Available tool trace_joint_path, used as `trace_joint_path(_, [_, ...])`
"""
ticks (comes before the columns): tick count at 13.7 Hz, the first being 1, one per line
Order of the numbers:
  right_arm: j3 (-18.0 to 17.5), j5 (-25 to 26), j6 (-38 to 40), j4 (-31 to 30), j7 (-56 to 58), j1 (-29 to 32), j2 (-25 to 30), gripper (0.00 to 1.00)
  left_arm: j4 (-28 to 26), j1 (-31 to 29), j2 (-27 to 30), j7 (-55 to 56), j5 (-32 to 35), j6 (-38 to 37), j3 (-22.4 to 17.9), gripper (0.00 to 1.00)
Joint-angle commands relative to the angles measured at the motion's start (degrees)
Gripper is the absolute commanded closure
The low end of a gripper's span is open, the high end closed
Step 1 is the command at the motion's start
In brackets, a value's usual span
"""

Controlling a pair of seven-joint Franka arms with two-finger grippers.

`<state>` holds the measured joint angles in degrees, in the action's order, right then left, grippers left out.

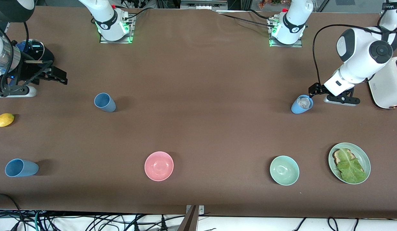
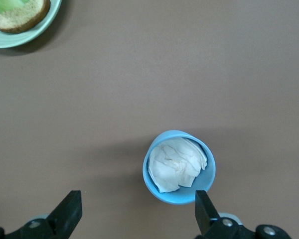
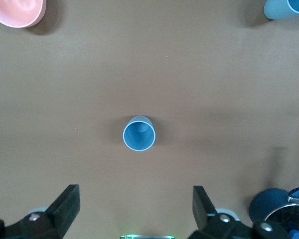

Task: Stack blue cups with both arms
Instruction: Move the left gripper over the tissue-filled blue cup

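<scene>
Front view: three blue cups stand on the brown worktop (image 1: 198,128), one (image 1: 105,102) near the right gripper (image 1: 58,77), one (image 1: 21,167) nearer the camera, and a paper-stuffed cup (image 1: 302,104) just beside the left gripper (image 1: 314,89). Left wrist view: wide-open fingers (image 2: 204,211) hold nothing, one overlapping the stuffed cup's rim (image 2: 179,167) in the picture but not touching it. Right wrist view: spread, empty fingers (image 3: 203,205) hover apart from an upright cup (image 3: 139,133).

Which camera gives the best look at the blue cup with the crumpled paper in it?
The left wrist view: it looks straight down into the paper-filled cup, showing the white wad and full rim. The front view shows that cup small, beside the left claw. The right wrist view doesn't show it.
</scene>
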<state>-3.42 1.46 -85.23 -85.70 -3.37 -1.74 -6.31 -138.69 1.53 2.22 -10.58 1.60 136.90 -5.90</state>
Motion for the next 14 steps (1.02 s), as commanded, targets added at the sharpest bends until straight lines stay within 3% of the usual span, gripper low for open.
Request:
trace_joint_path(1, [0.1,-0.8,0.5,0.0,1.0,0.0,1.8,0.00,-3.9,-0.4,2.3,-0.9,1.4,3.5,0.0,0.00])
trace_joint_path(14, [0.1,-0.8,0.9,0.2,1.1,0.0,1.8,0.00,-7.2,-0.4,-3.1,-0.9,1.5,15.4,0.1,0.00])
